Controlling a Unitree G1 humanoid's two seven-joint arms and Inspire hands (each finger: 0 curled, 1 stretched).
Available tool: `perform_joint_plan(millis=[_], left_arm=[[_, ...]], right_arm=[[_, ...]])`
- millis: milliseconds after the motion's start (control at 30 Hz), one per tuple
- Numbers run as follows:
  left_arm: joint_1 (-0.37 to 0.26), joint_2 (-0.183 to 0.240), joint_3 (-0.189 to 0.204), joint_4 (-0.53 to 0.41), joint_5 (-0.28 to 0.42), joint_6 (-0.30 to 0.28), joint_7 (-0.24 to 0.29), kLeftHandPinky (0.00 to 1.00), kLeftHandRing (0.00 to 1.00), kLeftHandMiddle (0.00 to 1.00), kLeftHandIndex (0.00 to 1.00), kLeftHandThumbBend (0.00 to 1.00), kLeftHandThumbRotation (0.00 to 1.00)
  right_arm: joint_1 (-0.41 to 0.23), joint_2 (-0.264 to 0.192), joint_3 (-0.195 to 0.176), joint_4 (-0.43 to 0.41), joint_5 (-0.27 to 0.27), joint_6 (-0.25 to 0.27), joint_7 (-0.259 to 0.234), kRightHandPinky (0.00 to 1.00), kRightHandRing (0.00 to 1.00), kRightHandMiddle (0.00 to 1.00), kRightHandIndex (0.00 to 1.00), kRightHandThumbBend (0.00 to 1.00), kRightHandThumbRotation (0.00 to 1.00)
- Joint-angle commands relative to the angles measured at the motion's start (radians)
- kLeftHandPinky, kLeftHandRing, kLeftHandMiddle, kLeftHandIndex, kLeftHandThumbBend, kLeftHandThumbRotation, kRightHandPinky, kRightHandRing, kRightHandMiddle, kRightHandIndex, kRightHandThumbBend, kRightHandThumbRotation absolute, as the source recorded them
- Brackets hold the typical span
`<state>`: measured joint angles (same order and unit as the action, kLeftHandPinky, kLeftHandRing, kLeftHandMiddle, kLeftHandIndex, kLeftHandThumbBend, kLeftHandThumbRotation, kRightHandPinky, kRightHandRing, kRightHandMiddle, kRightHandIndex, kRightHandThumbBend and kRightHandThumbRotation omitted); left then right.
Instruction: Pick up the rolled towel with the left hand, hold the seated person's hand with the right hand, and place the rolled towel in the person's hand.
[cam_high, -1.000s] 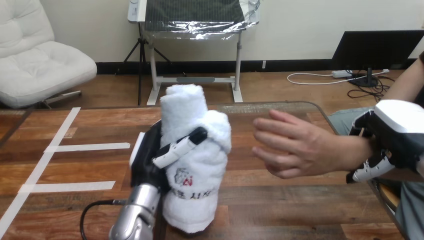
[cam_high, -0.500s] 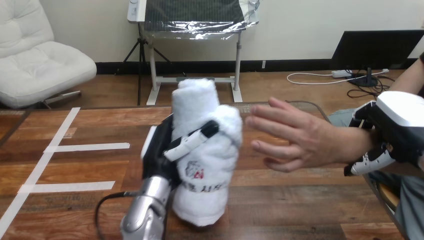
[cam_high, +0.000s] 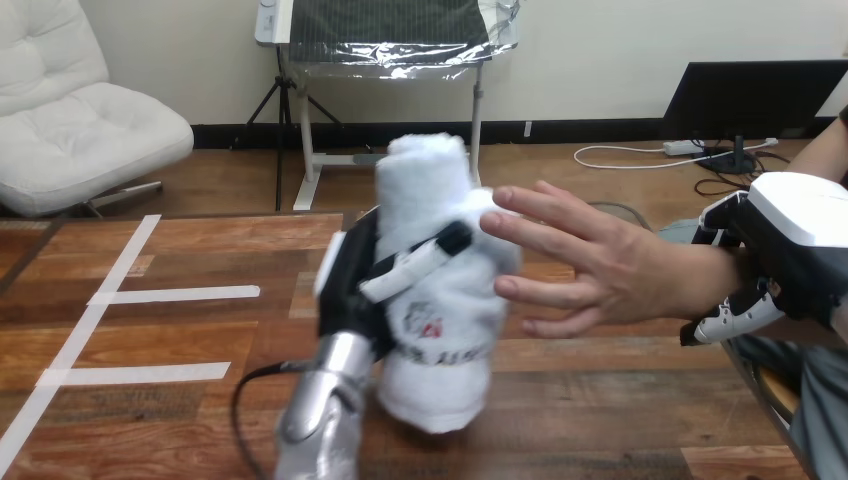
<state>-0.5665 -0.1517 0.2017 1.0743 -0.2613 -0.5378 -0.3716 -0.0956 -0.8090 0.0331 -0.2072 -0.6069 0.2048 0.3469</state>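
Note:
My left hand is shut on the rolled white towel, which stands upright above the table's middle; my thumb crosses its front. The person's hand reaches in from the right with fingers spread, and its fingertips touch or overlap the towel's right side. At the right edge my right hand sits on the person's wrist, with its fingers curled round the wrist from below.
The wooden table carries white tape lines on its left part. Its rounded far edge runs behind the towel.
My left hand has carried the towel to the right and a little up, until it meets the person's fingertips. The person's hand has opened wider. My right hand has barely moved.

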Motion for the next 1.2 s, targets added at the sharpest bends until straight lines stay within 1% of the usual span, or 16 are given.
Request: perform_joint_plan(millis=[0,167,333,433,633,700,767,833,933,1000,1067,1167], left_arm=[[-0.139,-0.056,-0.016,-0.036,0.002,0.005,0.010,0.37,0.41,0.47,0.51,0.97,0.10],[-0.145,-0.071,-0.043,-0.046,0.018,0.005,0.032,0.37,0.41,0.46,0.50,0.95,0.08],[-0.149,-0.086,-0.058,-0.053,0.022,0.011,0.043,0.37,0.41,0.46,0.50,0.93,0.08],[-0.151,-0.097,-0.067,-0.061,0.026,0.018,0.057,0.37,0.41,0.46,0.50,0.92,0.08],[-0.154,-0.119,-0.090,-0.071,0.034,0.017,0.088,0.36,0.40,0.46,0.50,0.91,0.07],[-0.155,-0.125,-0.101,-0.073,0.046,0.014,0.110,0.36,0.40,0.45,0.50,0.91,0.08],[-0.156,-0.131,-0.109,-0.075,0.051,0.015,0.120,0.35,0.39,0.45,0.50,0.91,0.08],[-0.157,-0.136,-0.114,-0.077,0.050,0.018,0.124,0.35,0.39,0.45,0.50,0.91,0.08],[-0.160,-0.151,-0.110,-0.084,0.019,0.041,0.104,0.35,0.39,0.45,0.49,0.91,0.08],[-0.161,-0.161,-0.113,-0.087,0.010,0.044,0.099,0.35,0.39,0.44,0.49,0.90,0.06],[-0.161,-0.167,-0.117,-0.090,0.007,0.045,0.099,0.34,0.39,0.44,0.49,0.90,0.06],[-0.160,-0.175,-0.126,-0.095,0.005,0.046,0.107,0.34,0.38,0.43,0.48,0.89,0.05]], right_arm=[[-0.023,0.028,-0.018,-0.028,-0.004,0.008,-0.019,0.32,0.39,0.47,0.48,0.85,0.00],[-0.021,0.028,-0.017,-0.029,-0.007,0.010,-0.015,0.33,0.40,0.48,0.48,0.85,0.00],[-0.021,0.029,-0.015,-0.028,-0.008,0.014,-0.012,0.34,0.41,0.49,0.48,0.84,0.00],[-0.018,0.034,-0.018,-0.022,-0.003,0.006,-0.024,0.34,0.40,0.48,0.48,0.85,0.00],[-0.014,0.036,-0.019,-0.018,-0.005,0.000,-0.030,0.32,0.39,0.47,0.48,0.85,0.00],[-0.013,0.037,-0.019,-0.019,-0.006,0.001,-0.029,0.33,0.39,0.47,0.48,0.85,0.00],[-0.012,0.038,-0.018,-0.018,-0.007,0.002,-0.029,0.33,0.39,0.47,0.48,0.85,0.00],[-0.012,0.039,-0.018,-0.018,-0.008,0.002,-0.028,0.33,0.40,0.48,0.48,0.84,0.00],[-0.011,0.042,-0.016,-0.021,-0.011,0.011,-0.026,0.34,0.40,0.48,0.48,0.84,0.00],[-0.011,0.043,-0.016,-0.023,-0.012,0.014,-0.023,0.34,0.41,0.48,0.48,0.84,0.00],[-0.011,0.046,-0.016,-0.026,-0.011,0.020,-0.020,0.34,0.41,0.48,0.48,0.84,0.00],[-0.010,0.049,-0.018,-0.030,-0.010,0.025,-0.018,0.32,0.38,0.46,0.48,0.83,0.00]])
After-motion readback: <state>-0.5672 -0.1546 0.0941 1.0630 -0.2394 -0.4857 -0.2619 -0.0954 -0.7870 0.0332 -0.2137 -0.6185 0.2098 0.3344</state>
